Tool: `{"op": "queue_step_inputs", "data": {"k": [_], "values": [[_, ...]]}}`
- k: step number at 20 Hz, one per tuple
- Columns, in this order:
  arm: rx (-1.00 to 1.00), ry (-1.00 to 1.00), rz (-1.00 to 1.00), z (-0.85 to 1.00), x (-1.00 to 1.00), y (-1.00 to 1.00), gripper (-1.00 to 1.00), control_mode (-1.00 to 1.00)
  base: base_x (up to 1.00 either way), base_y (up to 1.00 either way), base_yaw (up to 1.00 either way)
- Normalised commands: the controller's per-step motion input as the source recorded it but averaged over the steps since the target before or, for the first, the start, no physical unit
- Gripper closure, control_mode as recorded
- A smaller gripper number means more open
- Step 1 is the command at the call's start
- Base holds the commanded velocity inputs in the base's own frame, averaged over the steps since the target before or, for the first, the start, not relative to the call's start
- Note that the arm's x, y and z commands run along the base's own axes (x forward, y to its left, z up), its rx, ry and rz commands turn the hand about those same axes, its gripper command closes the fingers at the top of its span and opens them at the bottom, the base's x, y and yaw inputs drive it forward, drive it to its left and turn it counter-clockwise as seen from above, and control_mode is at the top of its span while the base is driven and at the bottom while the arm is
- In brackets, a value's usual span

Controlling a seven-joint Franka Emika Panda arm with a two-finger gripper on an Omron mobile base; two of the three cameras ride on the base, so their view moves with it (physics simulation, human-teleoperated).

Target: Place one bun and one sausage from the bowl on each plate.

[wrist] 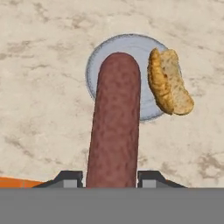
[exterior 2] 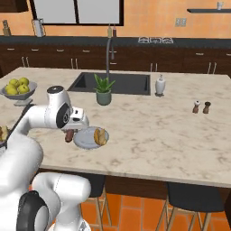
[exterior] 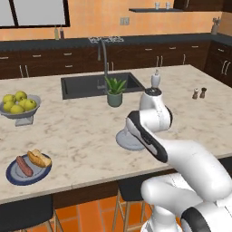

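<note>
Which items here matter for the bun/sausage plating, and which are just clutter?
Job: sausage in the hand; pale plate with bun; navy-rimmed plate, already filled.
Clutter: apple bowl, potted plant, soap dispenser, salt and pepper shakers.

the white arm is bending forward and down at the left of the right base view, its end effector [wrist: 111,177] pointing downward, both fingertips [wrist: 70,178] closing against a sausage [wrist: 114,122].

White arm [exterior: 181,158], dark joints
</note>
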Motion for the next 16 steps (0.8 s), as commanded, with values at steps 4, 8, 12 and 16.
{"op": "queue_step_inputs", "data": {"k": [4,8,12,16], "values": [[-0.18,0.38,0.3,-0.64,1.0,-0.01,1.0,-1.0,0.0,0.0,0.0],[-0.14,0.16,0.05,-0.35,0.94,-0.01,1.0,-1.0,0.0,0.0,0.0],[-0.12,-0.03,0.0,-0.28,0.59,0.01,1.0,-1.0,0.0,0.0,0.0],[-0.05,-0.1,-0.06,-0.51,0.33,0.0,1.0,-1.0,0.0,0.0,0.0]]}}
